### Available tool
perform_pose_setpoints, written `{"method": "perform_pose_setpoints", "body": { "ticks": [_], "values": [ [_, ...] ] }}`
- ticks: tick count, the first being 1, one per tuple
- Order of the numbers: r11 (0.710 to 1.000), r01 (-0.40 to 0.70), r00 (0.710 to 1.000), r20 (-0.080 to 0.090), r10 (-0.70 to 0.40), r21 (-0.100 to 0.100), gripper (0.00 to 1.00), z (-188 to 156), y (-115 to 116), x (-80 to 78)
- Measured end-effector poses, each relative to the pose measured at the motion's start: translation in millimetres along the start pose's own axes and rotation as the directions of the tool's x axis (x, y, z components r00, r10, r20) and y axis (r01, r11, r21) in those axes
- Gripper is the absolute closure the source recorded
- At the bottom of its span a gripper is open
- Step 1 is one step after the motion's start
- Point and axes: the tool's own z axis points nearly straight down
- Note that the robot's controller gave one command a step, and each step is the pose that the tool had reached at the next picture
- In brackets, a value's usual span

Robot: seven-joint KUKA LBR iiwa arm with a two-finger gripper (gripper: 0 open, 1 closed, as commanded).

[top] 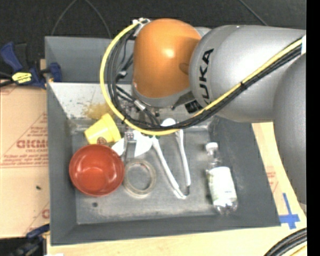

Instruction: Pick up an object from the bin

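Pincer (pixel 130 144) sits under the orange wrist cover (pixel 160 57), left of centre in the bin (pixel 149 222). It is largely hidden, and I cannot tell whether it is wide or narrow. A yellow cup (pixel 103 131) lies just left of it. A clear tape ring (pixel 139 178) lies just nearer, touching a red bowl (pixel 96 169). White tongs (pixel 173 169) and a clear bottle (pixel 222 186) lie to the right.
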Motion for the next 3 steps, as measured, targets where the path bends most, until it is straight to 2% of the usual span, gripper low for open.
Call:
{"method": "perform_pose_setpoints", "body": {
  "ticks": [1, 2, 3],
  "values": [
    [0.975, 0.222, 0.975, 0.004, -0.222, 0.0, 0.0, 108, -10, 39.1],
    [0.964, 0.264, 0.964, 0.014, -0.264, 0.002, 0.0, 75, -64, 15.9],
    [0.915, 0.404, 0.915, -0.005, -0.404, -0.005, 0.0, 137, 14, 48.8]
  ]
}}
